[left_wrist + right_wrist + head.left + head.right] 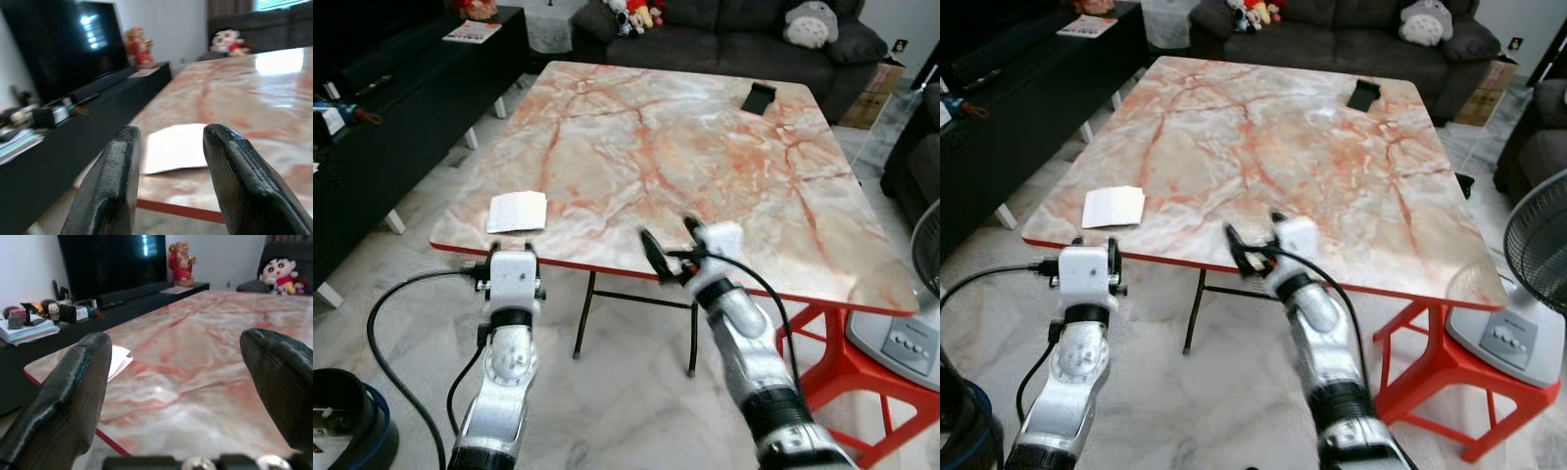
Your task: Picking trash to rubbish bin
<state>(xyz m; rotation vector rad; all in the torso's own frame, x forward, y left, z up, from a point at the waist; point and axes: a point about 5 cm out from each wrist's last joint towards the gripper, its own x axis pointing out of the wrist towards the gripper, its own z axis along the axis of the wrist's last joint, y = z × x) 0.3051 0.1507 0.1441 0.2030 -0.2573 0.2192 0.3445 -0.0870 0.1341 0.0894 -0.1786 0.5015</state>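
- Left gripper (171, 181) is hovering just short of the table's near edge, its two black fingers (110, 186) spread apart with nothing between them, aimed so that the white paper (518, 211) is sitting framed in the gap ahead.
- Right gripper (674, 250) is also at the near edge, further to the robot's right, its fingers opened wide and empty; it is moving rather than waiting, though nothing to pick up is lying in front of it.
- White paper, folded flat, is lying on the marble table (705, 157) close to the near left corner, just beyond the left gripper and not touched by it. This seems to be the trash, and the left arm is the one lined up for it.
- Because the sheet is lying flat, the fingers will probably need to come down low and pinch an edge.
- Dark round container (342, 416), likely the rubbish bin, is standing on the floor to the robot's left, beside the black cable (396, 333).
- Small black object (759, 97) is resting at the far side of the table, well apart from both arms.
- Sofa with soft toys (813, 22) is standing beyond the table.
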